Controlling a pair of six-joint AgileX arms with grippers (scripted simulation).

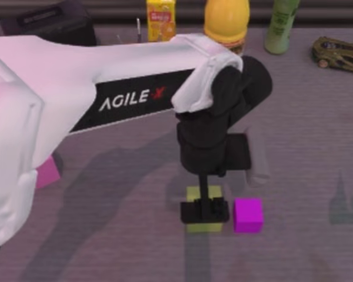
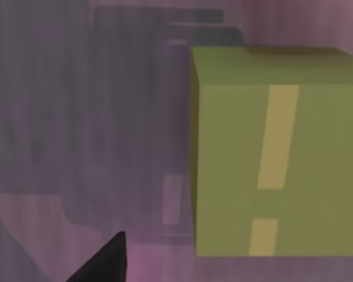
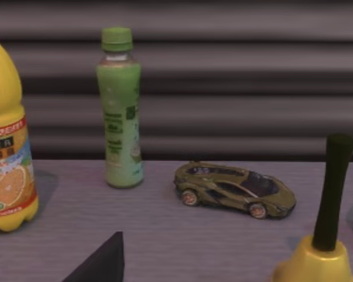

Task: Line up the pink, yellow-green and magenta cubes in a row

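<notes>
Our left arm sweeps across the surface from the top view's left edge toward the middle, its white housing covering much of that side. Its left hand points straight down over the yellow-green cube, the dark fingers lying across the cube's top; whether they are clamped on it or slack we cannot tell. In the left wrist view the yellow-green cube fills the frame close up, with one dark fingertip off to its side. The pink cube sits at the left, mostly hidden under our arm, well apart from the other two. The magenta cube rests just beside the yellow-green one, on its right, with a narrow gap between them. Along the far edge stand an orange juice bottle, a green bottle and a juice carton, with a toy car near the right. Our right hand is not seen from above; its wrist view shows only a fingertip near a yellow bell, so its grip we cannot tell.
</notes>
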